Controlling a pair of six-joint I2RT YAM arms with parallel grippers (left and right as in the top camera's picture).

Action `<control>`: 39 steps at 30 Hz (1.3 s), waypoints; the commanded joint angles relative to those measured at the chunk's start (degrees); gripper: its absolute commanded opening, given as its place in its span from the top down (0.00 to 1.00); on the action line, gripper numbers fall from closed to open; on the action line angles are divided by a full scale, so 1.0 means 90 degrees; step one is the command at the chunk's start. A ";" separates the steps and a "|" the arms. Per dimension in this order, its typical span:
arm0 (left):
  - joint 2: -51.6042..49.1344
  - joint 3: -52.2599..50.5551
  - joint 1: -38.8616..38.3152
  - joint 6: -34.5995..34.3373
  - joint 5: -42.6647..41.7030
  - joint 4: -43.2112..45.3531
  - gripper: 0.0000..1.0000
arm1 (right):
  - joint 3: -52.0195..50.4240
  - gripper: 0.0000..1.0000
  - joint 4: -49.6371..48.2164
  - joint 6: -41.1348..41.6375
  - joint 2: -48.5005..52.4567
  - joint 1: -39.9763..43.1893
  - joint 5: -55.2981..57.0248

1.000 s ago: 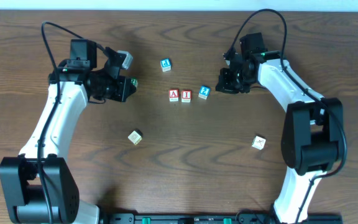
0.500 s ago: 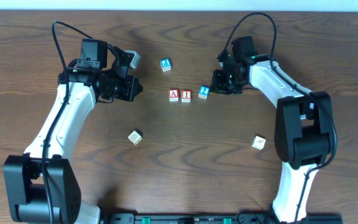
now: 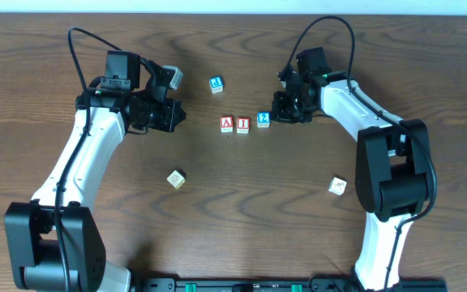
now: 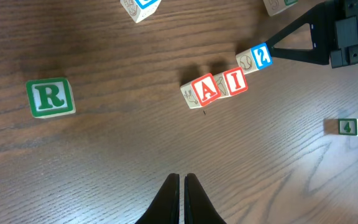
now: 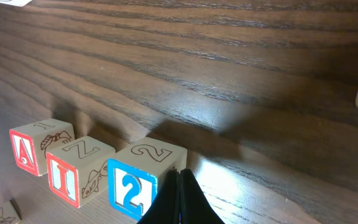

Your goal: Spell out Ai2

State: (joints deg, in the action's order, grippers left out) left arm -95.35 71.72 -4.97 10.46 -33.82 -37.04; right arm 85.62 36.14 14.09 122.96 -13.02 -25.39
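- The A cube (image 3: pixel 226 124) and the I cube (image 3: pixel 242 124) were seen slightly apart, side by side at the centre of the overhead frame, on the table (image 3: pixel 242 211).
- The 2 cube (image 3: pixel 263 119) was set just right of the I cube, slightly higher and a little out of line.
- The right gripper (image 5: pixel 180 186) was seen with its fingers pressed together, tips right beside the 2 cube.
- The left gripper (image 4: pixel 181 190) was likewise drawn together, left of centre and apart from every cube.
- The R cube (image 4: pixel 50 97) was seen at the left of the left wrist view.
- The d cube (image 3: pixel 216 83) was seen above the row.
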 commanded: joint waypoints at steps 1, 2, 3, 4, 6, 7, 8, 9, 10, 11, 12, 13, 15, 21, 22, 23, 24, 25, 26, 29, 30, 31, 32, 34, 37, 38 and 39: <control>-0.0024 -0.0034 0.0005 -0.0049 0.0112 0.0010 0.94 | 0.0010 0.98 -0.0012 0.0073 -0.0002 -0.0095 0.0066; -0.0024 -0.0036 0.0005 -0.0049 0.0112 0.0007 0.94 | 0.0010 0.98 -0.0012 0.0075 -0.0002 -0.0100 0.0063; -0.0024 -0.0036 0.0005 -0.0049 0.0112 0.0005 0.94 | 0.0010 0.98 0.0000 0.0075 -0.0002 -0.0100 0.0058; -0.0024 -0.0036 0.0005 -0.0049 0.0112 0.0005 0.94 | 0.0010 0.99 0.0012 0.0075 -0.0002 -0.0104 0.0058; -0.0024 -0.0036 0.0005 -0.0049 0.0112 0.0002 0.94 | 0.0010 0.99 0.0058 0.0075 -0.0002 -0.0104 0.0061; -0.0024 -0.0036 0.0005 -0.0049 0.0117 0.0002 0.94 | 0.0010 0.98 0.0080 0.0075 -0.0002 -0.0104 0.0058; -0.0024 -0.0036 0.0005 -0.0049 0.0134 0.0002 0.94 | 0.0010 0.98 0.0100 0.0075 -0.0002 -0.0104 0.0058; -0.0024 -0.0036 0.0005 -0.0049 0.0158 0.0002 0.94 | 0.0010 0.98 0.0114 0.0075 -0.0002 -0.0107 0.0058; -0.0024 -0.0036 0.0005 -0.0049 0.0163 0.0005 0.94 | 0.0007 0.99 0.0143 0.0075 -0.0002 -0.0109 0.0056; -0.0024 -0.0036 0.0005 -0.0046 0.0163 0.0007 0.94 | 0.0010 0.98 0.0177 0.0075 -0.0002 -0.0112 0.0056; -0.0024 -0.0036 0.0005 -0.0046 0.0172 0.0007 0.94 | 0.0010 0.99 0.0206 0.0073 -0.0002 -0.0119 0.0056; -0.0027 -0.0036 0.0005 -0.0049 0.0202 0.0007 0.94 | 0.0010 0.98 0.0223 0.0073 -0.0002 -0.0126 0.0056; -0.0027 -0.0036 0.0005 -0.0049 0.0267 0.0005 0.94 | 0.0010 0.98 0.0231 0.0049 -0.0002 -0.0148 0.0056; -0.0027 -0.0036 0.0005 -0.0049 0.0274 0.0005 0.94 | 0.0010 0.98 0.0151 0.0002 -0.0002 -0.0253 0.0189; -0.0027 -0.0036 0.0005 -0.0049 0.0274 0.0005 0.94 | 0.0010 0.99 0.0104 0.0002 -0.0002 -0.0255 0.0182; -0.0027 -0.0039 0.0005 -0.0046 0.0277 0.0005 0.94 | 0.0010 0.99 0.0068 0.0005 -0.0002 -0.0255 0.0177; -0.0027 -0.0036 0.0005 -0.0049 0.0277 0.0005 0.94 | 0.0010 0.98 0.0051 0.0007 -0.0002 -0.0255 0.0177; -0.0027 -0.0036 0.0005 -0.0046 0.0277 0.0005 0.94 | 0.0010 0.99 0.0051 0.0007 -0.0002 -0.0255 0.0175; -0.0027 -0.0036 0.0005 -0.0049 0.0277 0.0005 0.94 | 0.0010 0.98 0.0051 0.0007 -0.0002 -0.0260 0.0175; -0.0027 -0.0039 0.0005 -0.0046 0.0308 0.0007 0.94 | 0.0010 0.99 0.0053 0.0005 -0.0002 -0.0287 0.0175; -0.0027 -0.0039 0.0005 -0.0046 0.0308 0.0007 0.94 | 0.0010 0.98 0.0053 0.0005 -0.0002 -0.0304 0.0172; -0.0027 -0.0039 0.0005 -0.0046 0.0311 0.0010 0.94 | 0.0010 0.99 0.0056 0.0005 -0.0002 -0.0328 0.0165; -0.0027 -0.0036 0.0005 -0.0046 0.0316 0.0012 0.95 | 0.0010 0.98 0.0056 0.0007 -0.0002 -0.0350 0.0151; -0.0027 -0.0039 0.0005 -0.0046 0.0325 0.0010 0.94 | 0.0010 0.98 0.0053 0.0005 -0.0002 -0.0393 0.0153; -0.0027 -0.0036 0.0005 -0.0046 0.0325 0.0010 0.94 | 0.0010 0.98 0.0056 0.0005 -0.0002 -0.0427 0.0160; -0.0027 -0.0039 0.0005 -0.0046 0.0330 0.0010 0.94 | 0.0010 0.98 0.0053 0.0007 -0.0002 -0.0427 0.0160; -0.0027 -0.0039 0.0005 -0.0046 0.0350 0.0010 0.94 | 0.0010 0.98 0.0053 0.0007 -0.0002 -0.0427 0.0180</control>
State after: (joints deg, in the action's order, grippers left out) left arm -95.35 71.72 -4.97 10.41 -31.29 -37.04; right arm 85.62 36.75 14.06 122.96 -16.32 -23.94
